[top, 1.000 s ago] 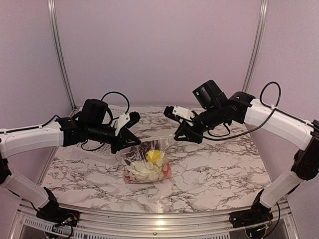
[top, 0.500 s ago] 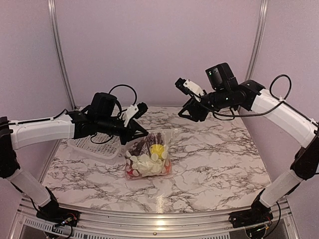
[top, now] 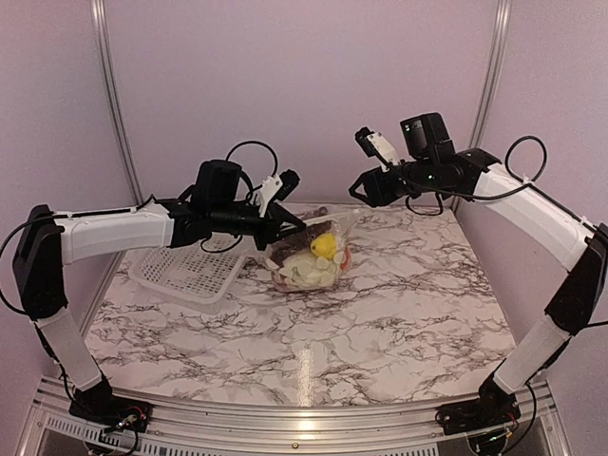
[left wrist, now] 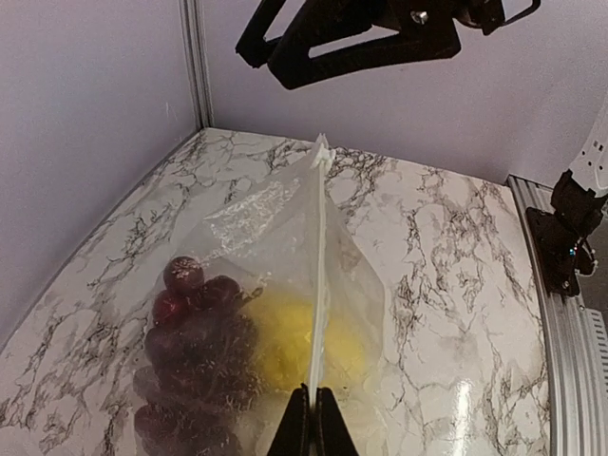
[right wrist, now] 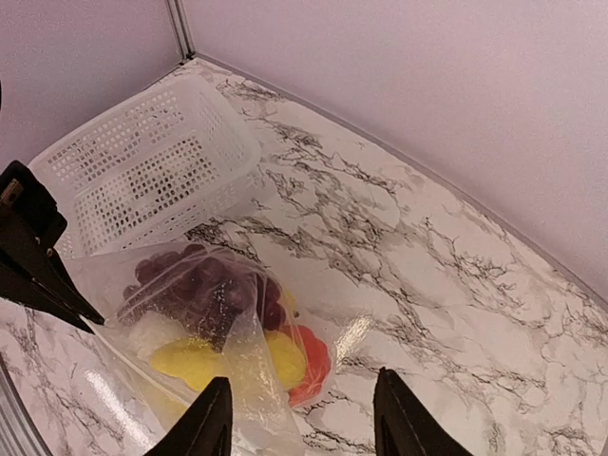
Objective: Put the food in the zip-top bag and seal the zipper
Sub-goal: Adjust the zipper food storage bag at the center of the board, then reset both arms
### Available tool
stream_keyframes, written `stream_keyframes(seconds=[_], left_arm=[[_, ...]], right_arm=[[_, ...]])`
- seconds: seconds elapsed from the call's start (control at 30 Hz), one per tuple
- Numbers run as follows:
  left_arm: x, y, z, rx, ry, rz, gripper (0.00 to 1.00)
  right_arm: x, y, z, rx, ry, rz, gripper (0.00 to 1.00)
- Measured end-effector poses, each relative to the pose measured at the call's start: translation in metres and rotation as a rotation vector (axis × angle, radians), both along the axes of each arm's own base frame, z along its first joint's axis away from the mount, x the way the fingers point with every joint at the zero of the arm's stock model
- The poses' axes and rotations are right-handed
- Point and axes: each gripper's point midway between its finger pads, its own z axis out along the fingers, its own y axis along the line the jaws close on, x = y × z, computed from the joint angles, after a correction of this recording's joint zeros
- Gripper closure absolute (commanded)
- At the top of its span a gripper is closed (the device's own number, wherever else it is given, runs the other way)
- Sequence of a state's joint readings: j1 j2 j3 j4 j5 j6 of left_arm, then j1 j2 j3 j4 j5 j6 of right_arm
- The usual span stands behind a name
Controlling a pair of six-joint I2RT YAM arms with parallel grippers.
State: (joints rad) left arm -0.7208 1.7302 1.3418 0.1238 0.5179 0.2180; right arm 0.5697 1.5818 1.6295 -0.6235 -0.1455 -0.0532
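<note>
The left arm point(top: 123, 233) reaches across the marble bench point(top: 399, 323) with its jaws clamped tight on one end of the zipper point(left wrist: 323, 275) of the bag point(top: 309, 258), which it holds up beside the white basket point(top: 185, 271). Seen from the left wrist, the pale strip runs away from the jaws in one straight line to the bag's far corner.

The food is inside the clear plastic: a dark grape bunch point(left wrist: 195, 351), a yellow piece point(top: 324, 245), white cauliflower point(top: 306, 275) and a red pepper point(right wrist: 312, 366) low down. The load sags toward the bench, though I cannot tell whether the bottom of the bag rests on it.

The right arm point(top: 532, 204) hangs in the air near the back wall, above the bag's far corner and not touching it - its jaws stand apart, holding nothing.
</note>
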Motion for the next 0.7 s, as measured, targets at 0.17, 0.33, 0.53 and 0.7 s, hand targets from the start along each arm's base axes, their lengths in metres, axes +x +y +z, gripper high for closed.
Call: stream_keyframes(seconds=[0.17,0.33,0.53,0.7], left_arm=[[-0.026,-0.008,-0.054,0.059,0.132,-0.048,0.94],[-0.042,-0.020,-0.055,0.043,0.169,-0.087,0.72],[-0.021,-0.015,-0.053,0.036,0.196,0.055,0.03],[0.004,0.002,-0.018,0.015,0.153,0.212,0.01]], right_arm=[[-0.007,0.005,-0.020,0.016,0.069,0.021,0.51],[-0.009,0.012,-0.022,0.059,0.093,0.040,0.50],[-0.008,0.012,-0.022,0.073,0.096,0.027,0.27],[0.012,-0.014,-0.020,0.054,0.067,-0.111,0.01]])
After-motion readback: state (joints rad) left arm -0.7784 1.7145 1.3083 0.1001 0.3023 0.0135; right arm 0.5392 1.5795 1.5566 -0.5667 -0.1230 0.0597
